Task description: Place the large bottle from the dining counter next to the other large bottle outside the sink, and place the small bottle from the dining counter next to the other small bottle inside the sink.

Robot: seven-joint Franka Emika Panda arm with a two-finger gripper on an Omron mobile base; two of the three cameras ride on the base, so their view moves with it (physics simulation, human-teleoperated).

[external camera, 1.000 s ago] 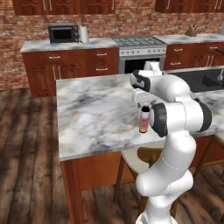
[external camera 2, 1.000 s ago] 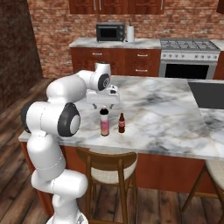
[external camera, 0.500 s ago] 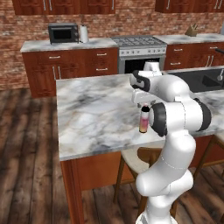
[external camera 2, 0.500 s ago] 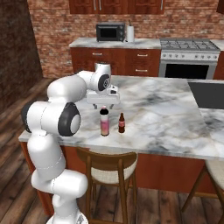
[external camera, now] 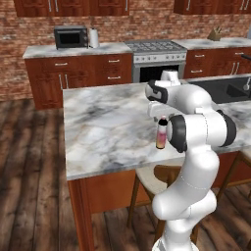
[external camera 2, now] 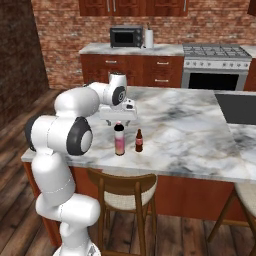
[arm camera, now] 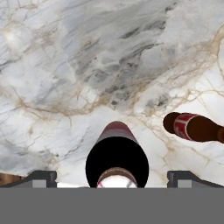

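My claw (external camera 2: pixel 118 119) hangs straight above the large bottle (external camera 2: pixel 119 140), pointing down at its dark cap, with the jaws spread as wide as they go and nothing between them. Looking down along my hand, the two fingertips (arm camera: pixel 41 177) stand to either side of the bottle's cap (arm camera: pixel 117 162) and well clear of it (the cap sits squarely in the middle of the gap). The large bottle stands upright on the dining counter (external camera 2: pixel 185 125), near its front edge, pink in the body and yellowish at the foot. Just beside it stands the small bottle (external camera 2: pixel 139 141), red-brown, upright too, and apart from its tall neighbour. From the left side my arm hides the small bottle. The black sink (external camera: pixel 224 90) lies far along the counter.
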